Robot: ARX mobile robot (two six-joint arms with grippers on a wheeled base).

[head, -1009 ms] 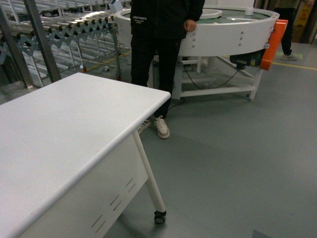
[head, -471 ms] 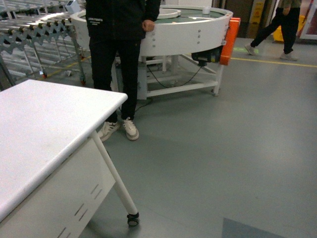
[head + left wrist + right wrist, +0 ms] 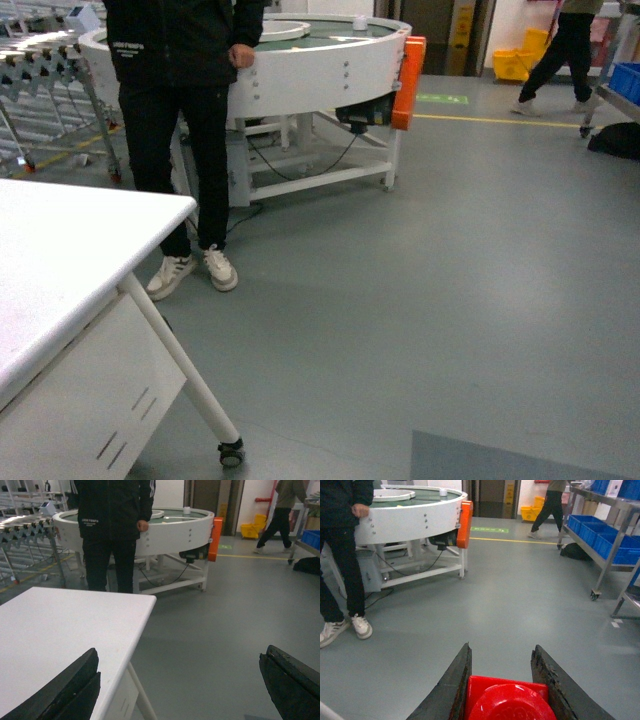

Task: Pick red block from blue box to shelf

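In the right wrist view, the red block (image 3: pixel 507 700) sits between the two dark fingers of my right gripper (image 3: pixel 501 647), which is shut on it above the grey floor. Its round stud faces the camera. My left gripper (image 3: pixel 180 652) is open and holds nothing. It hangs over the floor beside the white table (image 3: pixel 60 625). The blue box is out of view. A grey metal shelf (image 3: pixel 600 527) on castors stands at the right and carries dark blue crates (image 3: pixel 597 532). Neither gripper shows in the head view.
A person in black (image 3: pixel 180 120) stands by a round white conveyor (image 3: pixel 320 65) with an orange end guard (image 3: pixel 406 80). Roller conveyors (image 3: pixel 40 60) lie at the far left. Another person (image 3: pixel 560 50) walks at the back right. The table's castor leg (image 3: pixel 190 390) is near.
The head view has swung to the right. The table, the standing person and the round conveyor have slid left in the picture, and more open floor shows on the right.
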